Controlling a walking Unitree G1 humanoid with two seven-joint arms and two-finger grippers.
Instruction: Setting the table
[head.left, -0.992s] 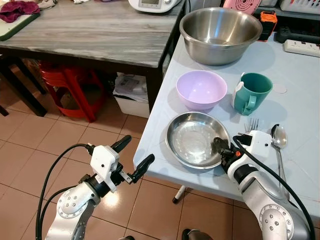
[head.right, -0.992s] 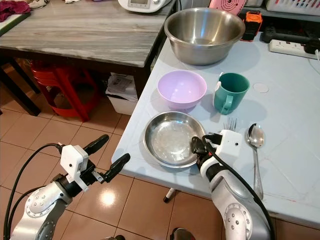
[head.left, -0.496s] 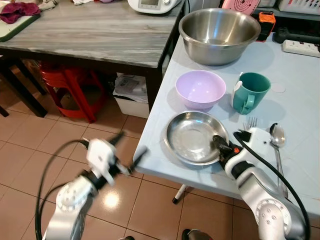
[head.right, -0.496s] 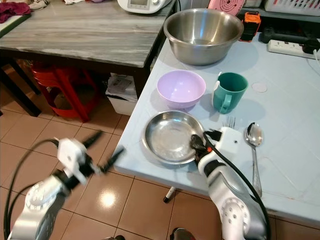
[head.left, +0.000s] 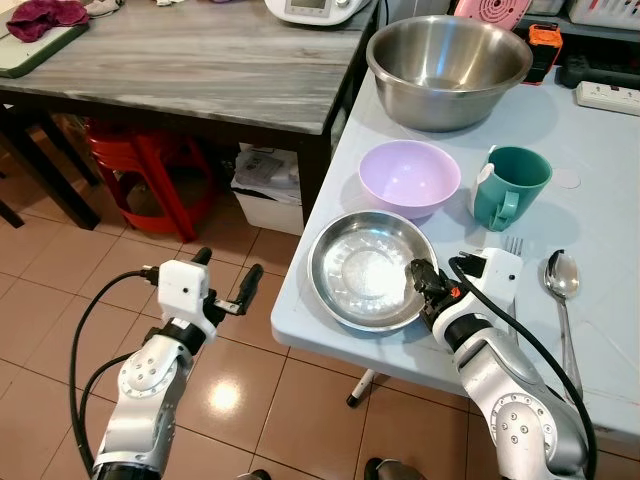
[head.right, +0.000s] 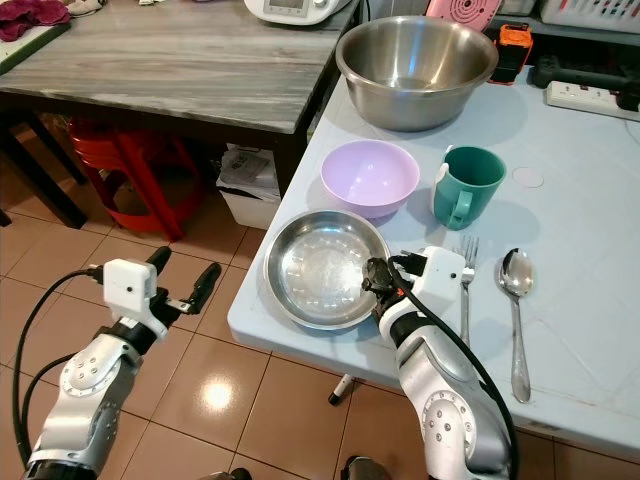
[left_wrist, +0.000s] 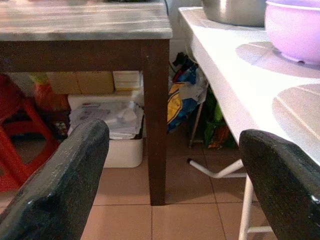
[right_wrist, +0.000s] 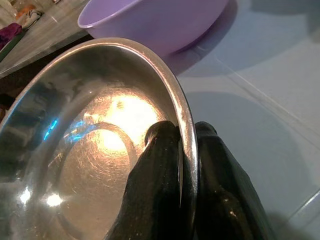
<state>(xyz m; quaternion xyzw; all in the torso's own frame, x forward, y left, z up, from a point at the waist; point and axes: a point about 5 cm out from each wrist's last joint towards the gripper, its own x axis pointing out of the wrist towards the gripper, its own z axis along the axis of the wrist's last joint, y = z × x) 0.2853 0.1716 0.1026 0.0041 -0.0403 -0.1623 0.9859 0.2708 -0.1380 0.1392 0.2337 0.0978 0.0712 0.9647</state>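
Observation:
A shallow steel plate lies near the front left corner of the pale blue table, its left rim reaching the table's edge. My right gripper is shut on the plate's right rim; the right wrist view has one finger inside the steel plate and one outside. Behind the plate stand a purple bowl and a green mug. A fork and a spoon lie to the right of my wrist. My left gripper hangs open over the floor, left of the table.
A big steel mixing bowl stands at the table's back. A dark wooden table adjoins on the left, with a red stool and a white box beneath it. A power strip lies at the far right.
My right gripper has dragged the steel plate left toward the table's edge, uncovering the fork. My left arm has swung left and away from the table, still open.

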